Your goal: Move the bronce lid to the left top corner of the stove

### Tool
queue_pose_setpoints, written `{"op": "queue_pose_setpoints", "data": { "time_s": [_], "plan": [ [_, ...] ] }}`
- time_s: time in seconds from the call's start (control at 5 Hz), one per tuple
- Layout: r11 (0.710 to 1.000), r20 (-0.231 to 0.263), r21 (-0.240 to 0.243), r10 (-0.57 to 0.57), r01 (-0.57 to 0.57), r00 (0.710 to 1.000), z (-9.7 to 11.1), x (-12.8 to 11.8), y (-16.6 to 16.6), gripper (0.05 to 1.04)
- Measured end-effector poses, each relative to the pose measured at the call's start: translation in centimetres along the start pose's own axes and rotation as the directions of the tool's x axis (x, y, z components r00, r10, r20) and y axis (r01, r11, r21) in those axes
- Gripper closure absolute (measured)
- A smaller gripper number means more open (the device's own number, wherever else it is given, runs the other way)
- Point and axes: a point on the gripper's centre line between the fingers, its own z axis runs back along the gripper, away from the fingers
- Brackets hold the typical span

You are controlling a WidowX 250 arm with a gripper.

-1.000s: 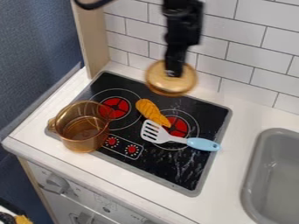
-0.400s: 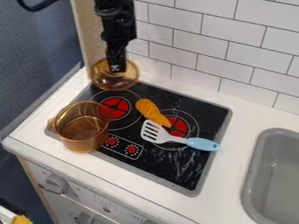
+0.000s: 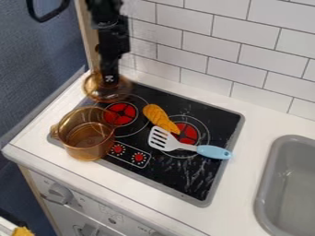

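Observation:
At the upper left of the camera view, the gripper (image 3: 110,79) hangs down shut on the bronze lid (image 3: 100,93). The amber, see-through lid is over the back left corner of the black stove (image 3: 212,112), behind the left burner. Whether it touches the stove top, I cannot tell. The gripper's fingertips meet the lid at its middle, where the knob is hidden.
An amber pot (image 3: 86,138) stands on the stove's front left, close to the lid. An orange-brown food piece (image 3: 159,117) and a spatula (image 3: 212,151) with a blue handle lie across the right burner. White tiles (image 3: 197,50) rise behind; a grey sink (image 3: 289,184) is at right.
The gripper has carried the lid leftward from above the stove's back edge to its back left corner, and slightly lower. The pot, food piece and spatula have stayed put.

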Motion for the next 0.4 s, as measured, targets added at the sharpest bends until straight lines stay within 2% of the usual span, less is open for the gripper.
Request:
{"op": "queue_pose_setpoints", "data": {
  "time_s": [0.4],
  "plan": [
    [1.000,0.004,-0.031,0.001,-0.001,1.000,-2.5,-0.3,0.7,0.704]
  ]
}}
